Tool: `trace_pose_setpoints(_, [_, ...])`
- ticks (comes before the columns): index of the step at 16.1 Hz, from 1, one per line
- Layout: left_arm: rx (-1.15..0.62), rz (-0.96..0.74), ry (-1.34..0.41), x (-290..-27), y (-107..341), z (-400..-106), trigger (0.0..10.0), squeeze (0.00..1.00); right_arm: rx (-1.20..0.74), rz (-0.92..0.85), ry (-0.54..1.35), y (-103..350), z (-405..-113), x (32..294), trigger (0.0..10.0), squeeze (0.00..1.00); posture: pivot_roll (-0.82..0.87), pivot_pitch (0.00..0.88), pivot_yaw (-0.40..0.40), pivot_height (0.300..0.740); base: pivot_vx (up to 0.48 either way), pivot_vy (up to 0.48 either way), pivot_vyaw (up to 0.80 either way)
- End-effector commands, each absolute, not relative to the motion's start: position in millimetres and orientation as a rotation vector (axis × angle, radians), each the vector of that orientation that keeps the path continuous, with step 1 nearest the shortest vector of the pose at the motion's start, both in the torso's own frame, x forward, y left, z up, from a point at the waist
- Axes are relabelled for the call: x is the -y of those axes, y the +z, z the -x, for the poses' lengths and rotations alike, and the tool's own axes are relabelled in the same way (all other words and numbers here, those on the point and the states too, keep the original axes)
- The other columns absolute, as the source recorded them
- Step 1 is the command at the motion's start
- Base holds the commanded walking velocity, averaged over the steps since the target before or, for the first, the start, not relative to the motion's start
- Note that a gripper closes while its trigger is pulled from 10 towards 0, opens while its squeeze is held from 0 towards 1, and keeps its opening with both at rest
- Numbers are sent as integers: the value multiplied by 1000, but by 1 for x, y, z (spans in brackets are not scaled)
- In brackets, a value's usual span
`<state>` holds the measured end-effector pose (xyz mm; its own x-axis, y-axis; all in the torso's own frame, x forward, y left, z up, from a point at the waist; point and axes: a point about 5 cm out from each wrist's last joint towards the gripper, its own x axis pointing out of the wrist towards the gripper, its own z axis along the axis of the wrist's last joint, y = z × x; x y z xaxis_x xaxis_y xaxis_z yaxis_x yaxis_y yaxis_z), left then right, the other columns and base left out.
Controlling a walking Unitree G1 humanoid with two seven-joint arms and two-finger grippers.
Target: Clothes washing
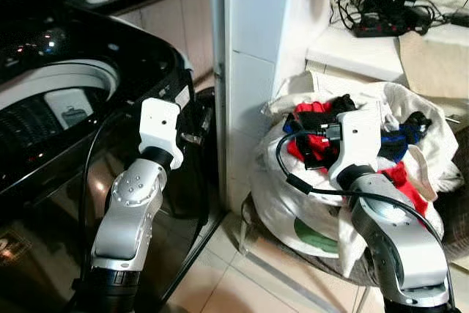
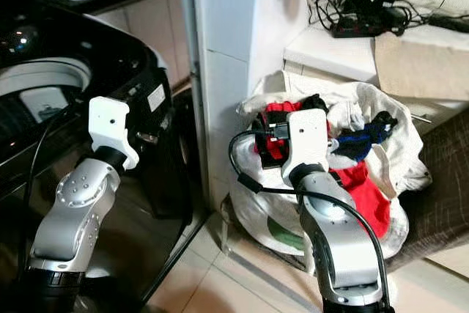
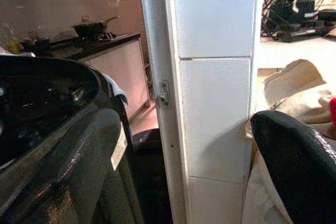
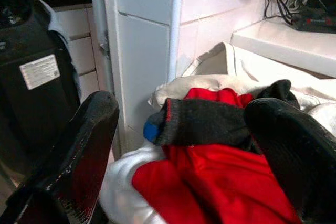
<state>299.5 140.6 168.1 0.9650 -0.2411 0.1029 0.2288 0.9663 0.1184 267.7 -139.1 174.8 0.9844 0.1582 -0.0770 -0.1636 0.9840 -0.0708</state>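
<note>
1. Red and black clothes fill the top of a white laundry bag sitting on a seat with metal legs, at about four o'clock in the head view, against a white tiled pillar.
2. Progress, as a judgement: the wash looks barely begun. The bag appears full, and no garment is held or can be seen in the washer's tub.
3. The right gripper hovers just above the bag's heap with its fingers spread wide, holding nothing. A dark garment with a blue patch and red cloth lie between the fingers.
4. The likely step in hand is grasping a first garment. Still to do: carrying each piece to the drum and starting the machine.
5. The black top-loading washing machine stands at nine o'clock with its lid up. Its round tub opening is ringed in grey; the contents are too dark to make out.
6. The left gripper is raised between the washer and the pillar. Two black fingers show in its wrist view, spread wide.
7. Further out, at one o'clock, a white ledge carries a black power strip with tangled cables.
</note>
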Motion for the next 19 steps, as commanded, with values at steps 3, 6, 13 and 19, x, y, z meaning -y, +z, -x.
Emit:
trace_pose_setpoints(3, [121, -103, -230, -143, 170, -300, 10000, 0, -63, 65, 175, 175, -268, 138, 10000, 0, -117, 0, 27, 740, 276, 0, 0])
trace_pose_setpoints(6, [122, -106, -234, -143, 171, -302, 10000, 0, -59, 65, 173, 175, -268, 137, 10000, 0, -118, 0, 34, 740, 274, 0, 0])
trace_pose_setpoints(13, [120, -99, -246, -142, 171, -303, 10000, 0, -54, 46, 165, 177, -267, 138, 10000, 0, -124, 0, 40, 740, 283, 0, -199])
trace_pose_setpoints(19, [122, -98, -235, -145, 171, -302, 10000, 0, -63, 102, 225, 175, -266, 130, 10000, 0, -117, 0, 34, 740, 303, 0, 348])
